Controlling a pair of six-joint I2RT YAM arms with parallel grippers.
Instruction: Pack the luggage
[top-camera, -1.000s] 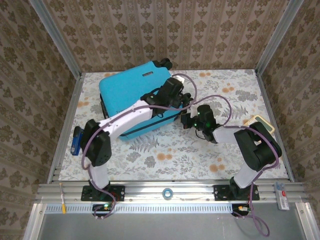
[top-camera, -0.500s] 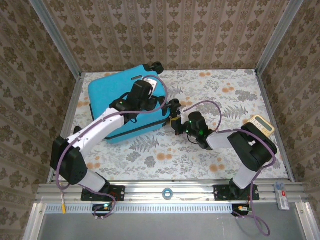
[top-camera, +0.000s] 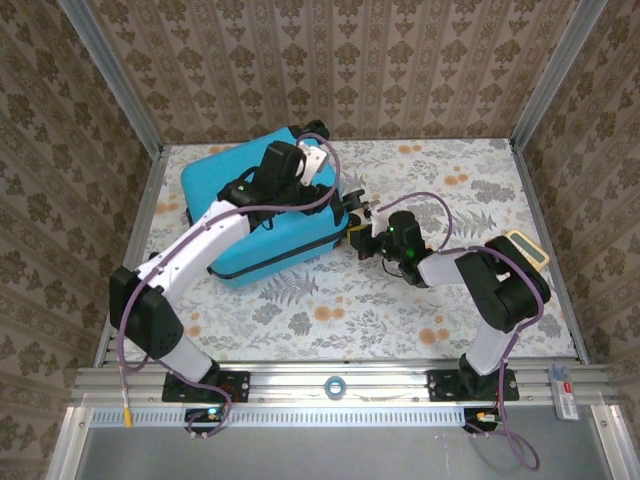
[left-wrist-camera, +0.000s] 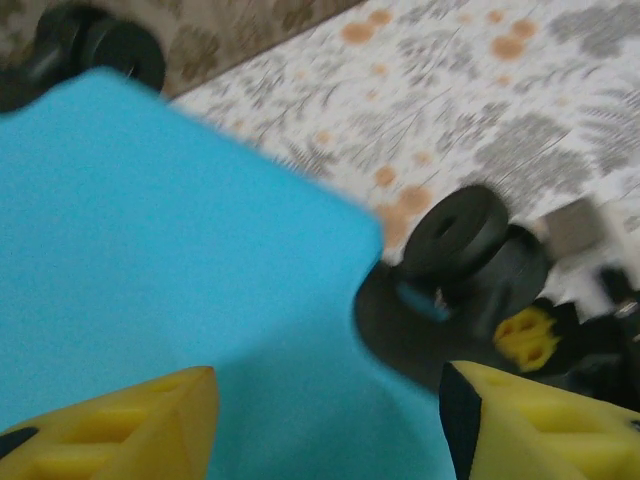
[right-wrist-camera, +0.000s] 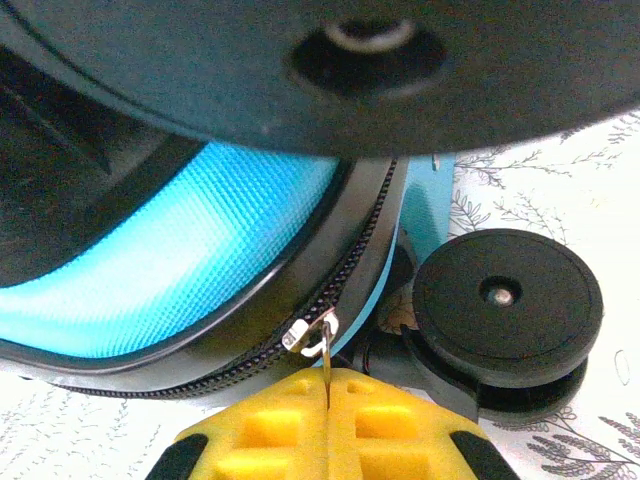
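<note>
Turquoise luggage (top-camera: 215, 185), one case: left hand (left-wrist-camera: 330, 385) open above it, right hand (right-wrist-camera: 327, 385) clamped on its zipper pull (right-wrist-camera: 312, 335).

The luggage (top-camera: 215, 190) is a small turquoise hard-shell case. It lies flat on its broad side on the far-left part of the worktop (top-camera: 400, 300), at a slant to the worktop's edges. Its 2 shells are together, with a black zip band along the seam. Black wheels (right-wrist-camera: 508, 300) stick out at its right end, and the metal zip pull (right-wrist-camera: 312, 338) sits just beside 1 of them.
</note>
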